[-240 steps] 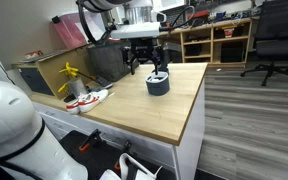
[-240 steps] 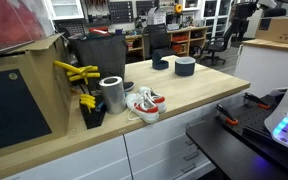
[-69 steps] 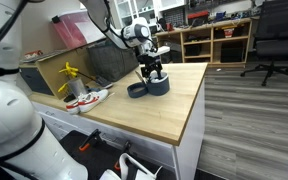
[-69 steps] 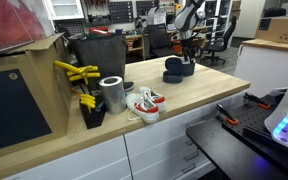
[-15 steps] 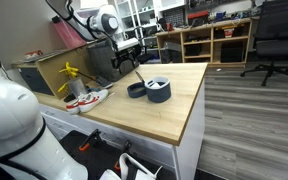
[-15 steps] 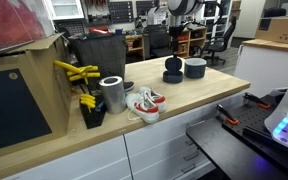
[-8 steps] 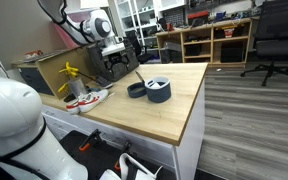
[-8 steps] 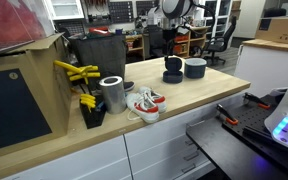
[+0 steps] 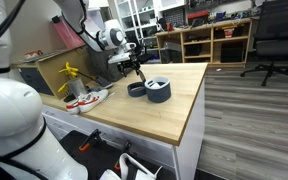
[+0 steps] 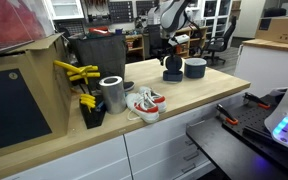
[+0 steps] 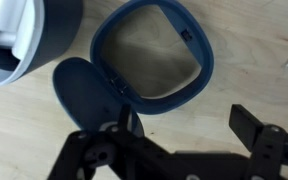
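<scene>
**Worktop** (image 9: 174, 115): pale wood, bears everything listed.

**Black bin** (image 10: 99, 55): far left of the bench in an exterior view, well apart from me.

**My gripper** (image 9: 134, 68): hangs just above the low dish, touching nothing. In the wrist view the jaws are spread as wide as they go, with only bare wood between them; I hold nothing.

**Tall pot** (image 9: 158, 90): dark outside, pale inside, upright, just right of the low dish. It is the nearest obstacle: a finger swung right would knock it.

**Low dish** (image 11: 154, 55): blue round wall, mouth up, directly under me. I cannot tell whether it has a floor.

**Blue flap** (image 11: 84, 95): flat oval standing upright on the dish's rim on the near left; it sits close to where my left finger would land.

**Step in hand, as I judge it:** lining up over the dish before any grasp. A next move would call for moving to the upright flap and pushing or gripping it, clear of the pot.

**Silver can** (image 10: 112, 93), **red-and-white shoe** (image 10: 144, 103), **yellow clamps** (image 10: 76, 72): grouped at the near left, well apart, not in the way.
</scene>
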### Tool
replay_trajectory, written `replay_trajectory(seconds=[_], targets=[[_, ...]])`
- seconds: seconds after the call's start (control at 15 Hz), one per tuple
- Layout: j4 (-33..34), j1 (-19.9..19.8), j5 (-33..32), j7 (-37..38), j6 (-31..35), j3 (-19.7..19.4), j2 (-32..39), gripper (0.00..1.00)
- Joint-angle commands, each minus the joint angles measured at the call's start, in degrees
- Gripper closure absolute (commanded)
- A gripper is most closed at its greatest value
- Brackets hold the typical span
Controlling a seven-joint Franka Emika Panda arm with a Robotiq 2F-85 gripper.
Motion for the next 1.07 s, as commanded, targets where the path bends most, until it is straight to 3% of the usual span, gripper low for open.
replay_trajectory(seconds=[0.0, 0.27, 0.67, 1.0], targets=[[6.5, 2.4, 1.2, 10.5, -0.8, -2.4, 5.0, 0.0], [8.7, 4.6, 1.7, 17.2, -1.6, -2.8, 5.8, 0.0], [4.5, 6.1, 2.7, 14.8, -2.4, -0.4, 2.0, 0.0], [-0.8, 4.7, 4.1, 7.9, -1.4, 2.4, -4.3, 0.0]])
